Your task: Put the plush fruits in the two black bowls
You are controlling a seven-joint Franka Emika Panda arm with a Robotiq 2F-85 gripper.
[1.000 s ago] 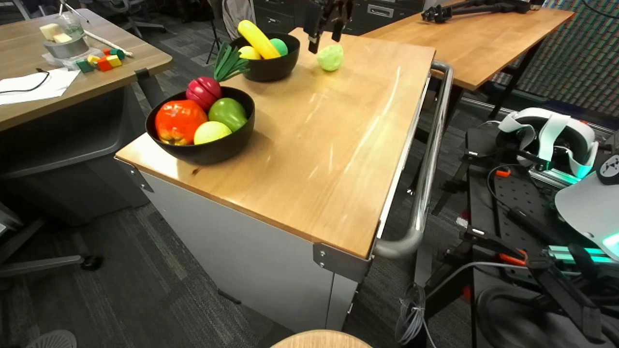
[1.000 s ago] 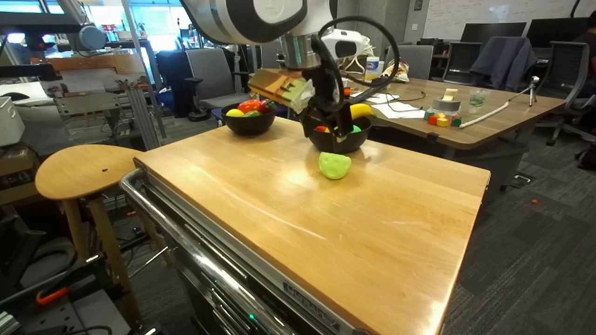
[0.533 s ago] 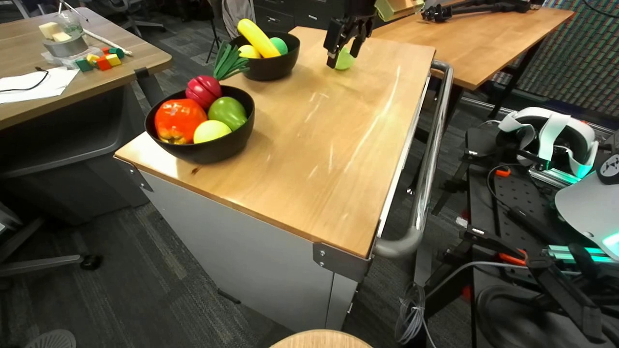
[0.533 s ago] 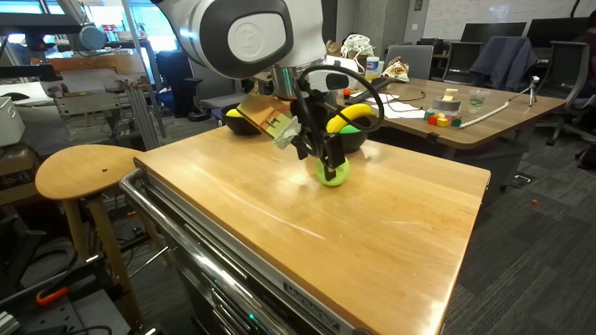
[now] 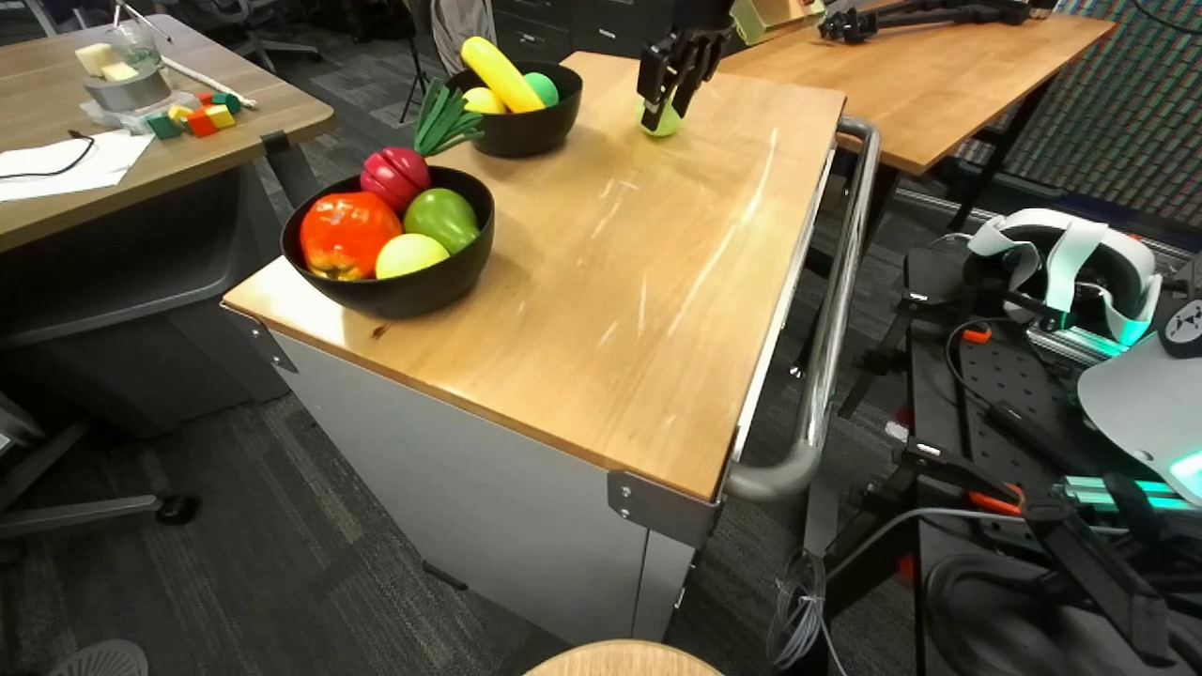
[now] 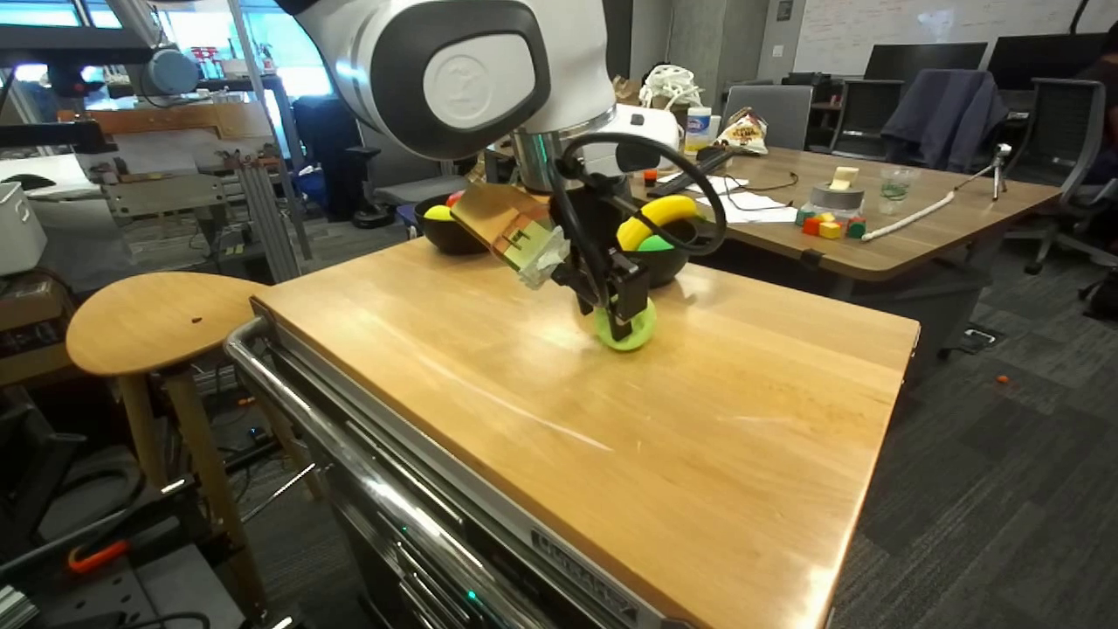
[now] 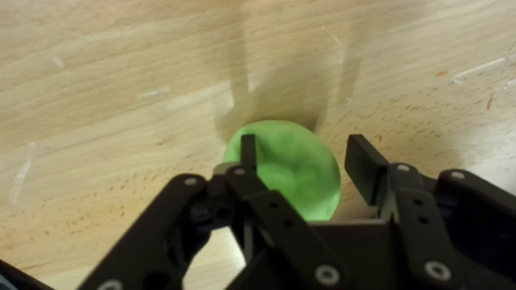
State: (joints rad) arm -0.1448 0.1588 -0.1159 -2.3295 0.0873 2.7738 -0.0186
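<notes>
A light green plush fruit [image 5: 665, 124] lies on the wooden cart top, and it also shows in an exterior view [image 6: 645, 330]. In the wrist view my gripper [image 7: 304, 161] is open above the light green fruit [image 7: 300, 169]. One finger overlaps the fruit and the other is beside it with a gap; contact cannot be told. A black bowl [image 5: 404, 300] holds a red fruit [image 5: 347, 235], a red radish [image 5: 396, 178], a dark green fruit [image 5: 443, 221] and a yellow-green one [image 5: 411, 255]. A second black bowl [image 5: 531, 139] holds the banana [image 5: 500, 77], a yellow fruit [image 5: 484, 100] and a green one [image 5: 542, 89].
The cart has a metal handle rail [image 5: 831, 329] along one side. A round wooden stool [image 6: 166, 314] stands beside it. A second table [image 6: 873, 236] with small coloured blocks [image 6: 825, 225] is behind. A black cable [image 6: 699, 166] loops off the wrist.
My gripper has come down from above to the light green fruit, and its fingers look closer together than half a second ago. The fruit has shifted and turned slightly. The bowls are unchanged.
</notes>
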